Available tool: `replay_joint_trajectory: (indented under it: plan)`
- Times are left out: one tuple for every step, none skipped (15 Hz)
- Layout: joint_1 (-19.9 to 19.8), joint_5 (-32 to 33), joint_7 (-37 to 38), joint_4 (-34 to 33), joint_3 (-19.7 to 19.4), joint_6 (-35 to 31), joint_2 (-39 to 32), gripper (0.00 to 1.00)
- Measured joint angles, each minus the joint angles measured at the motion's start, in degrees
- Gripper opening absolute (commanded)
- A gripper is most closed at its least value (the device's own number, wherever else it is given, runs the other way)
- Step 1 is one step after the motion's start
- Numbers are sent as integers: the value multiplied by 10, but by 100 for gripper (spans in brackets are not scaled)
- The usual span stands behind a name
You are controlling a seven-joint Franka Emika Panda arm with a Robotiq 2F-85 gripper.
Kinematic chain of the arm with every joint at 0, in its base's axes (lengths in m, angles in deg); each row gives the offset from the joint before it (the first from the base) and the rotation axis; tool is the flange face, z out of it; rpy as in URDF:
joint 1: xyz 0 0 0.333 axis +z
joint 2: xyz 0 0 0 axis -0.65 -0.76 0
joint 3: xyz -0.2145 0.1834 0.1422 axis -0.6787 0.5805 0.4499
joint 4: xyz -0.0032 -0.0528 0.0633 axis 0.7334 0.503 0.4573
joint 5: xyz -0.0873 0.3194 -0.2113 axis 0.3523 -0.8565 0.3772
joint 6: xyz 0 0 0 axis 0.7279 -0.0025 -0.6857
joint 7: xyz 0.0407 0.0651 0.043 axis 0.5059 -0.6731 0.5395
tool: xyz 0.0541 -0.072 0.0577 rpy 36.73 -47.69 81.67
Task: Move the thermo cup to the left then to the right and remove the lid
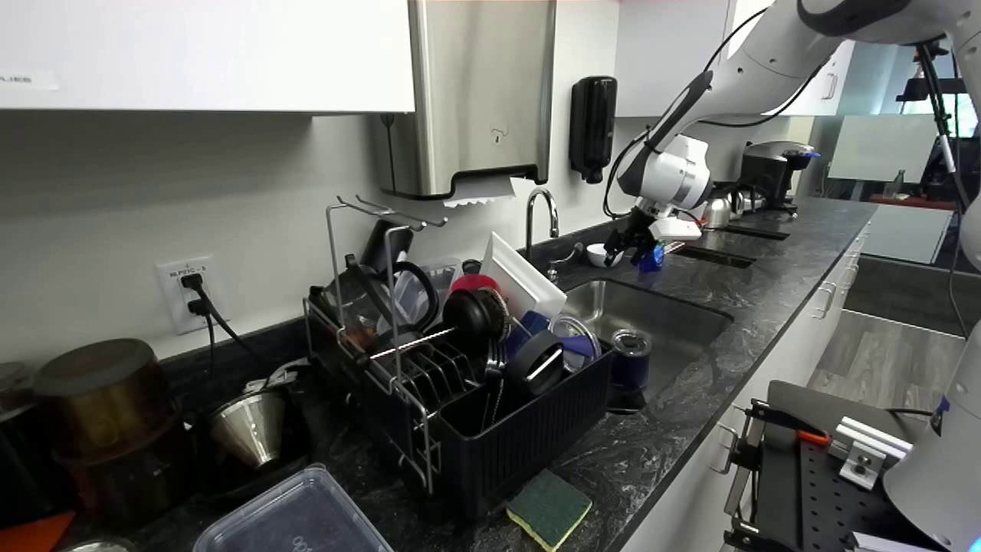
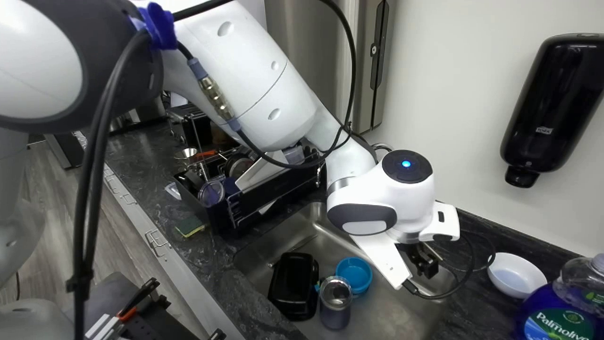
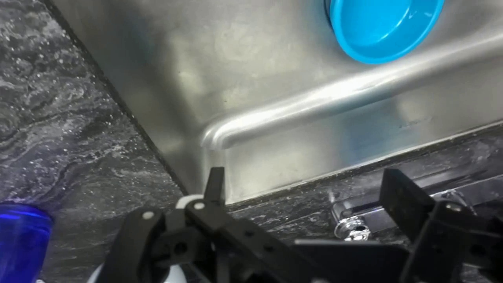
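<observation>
The thermo cup (image 1: 631, 364) is a small dark navy tumbler with a clear round lid (image 1: 631, 340) on top. In both exterior views it stands upright at the sink, beside a black container (image 2: 292, 283); the cup also shows in an exterior view (image 2: 335, 311). The cup is out of view in the wrist view. My gripper (image 3: 304, 175) is open with nothing between its fingers. It hangs over the back corner of the sink, near the faucet side and apart from the cup. The gripper also shows in both exterior views (image 1: 625, 247), partly hidden by the wrist (image 2: 427, 265).
A blue bowl (image 3: 373, 55) sits in the steel sink (image 1: 674, 307) next to the cup. A full black dish rack (image 1: 529, 429) stands beside the sink. A white bowl (image 2: 505, 283), a blue soap bottle (image 2: 559, 307), a faucet (image 1: 540, 207) and a sponge (image 1: 550, 506) are around it.
</observation>
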Motion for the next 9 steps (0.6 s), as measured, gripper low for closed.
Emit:
replay_joint_trajectory:
  plan:
    - [-11,6,-28,2,12,0,0,100]
    - [-21,11,-53,3,22,0,-1,100]
    - [-29,15,-77,5,31,0,-1,100]
    - [-36,18,-97,6,38,0,-1,100]
    - [-42,20,-115,7,44,1,-2,100]
    - [-46,22,-132,7,49,2,-2,100]
    - [-51,23,-150,7,54,6,-2,100]
    - [-55,24,-165,7,58,13,-2,100]
    - [-58,27,-179,6,59,24,-2,100]
